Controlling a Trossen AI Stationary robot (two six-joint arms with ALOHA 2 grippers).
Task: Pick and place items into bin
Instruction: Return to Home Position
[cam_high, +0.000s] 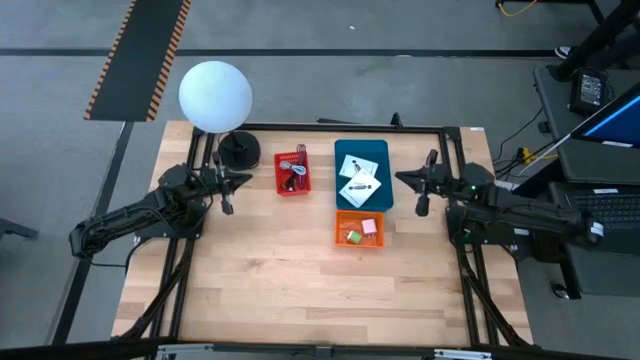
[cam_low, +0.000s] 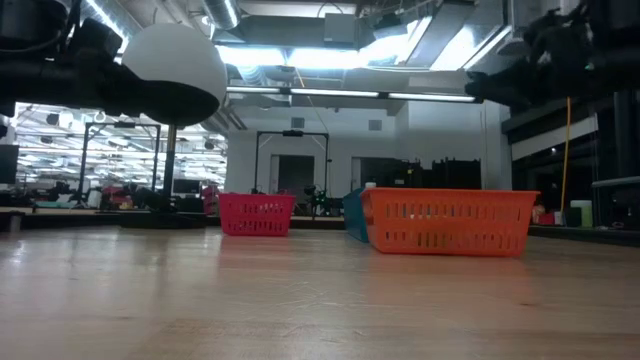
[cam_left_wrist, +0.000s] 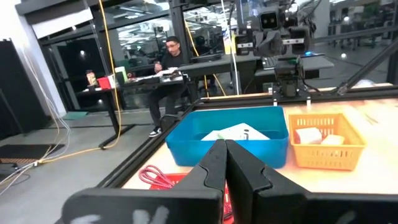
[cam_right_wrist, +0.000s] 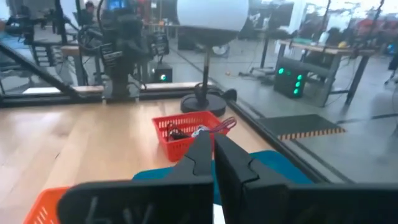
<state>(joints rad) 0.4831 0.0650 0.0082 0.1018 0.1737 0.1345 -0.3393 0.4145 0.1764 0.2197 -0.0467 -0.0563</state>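
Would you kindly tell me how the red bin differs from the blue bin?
The red bin is smaller with mesh walls; the blue bin is larger with solid walls. The red bin holds cables, the blue bin white cards. Both are open-topped and stand on the table.

Pale matt wood table (cam_high: 300, 290); slotted plastic orange bin (cam_low: 450, 222); smooth white globe lamp (cam_high: 215, 95)

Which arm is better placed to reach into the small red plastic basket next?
Left, probably. The shut left gripper sits just beside the small red plastic basket; the right gripper is beyond the rectangular blue plastic bin.
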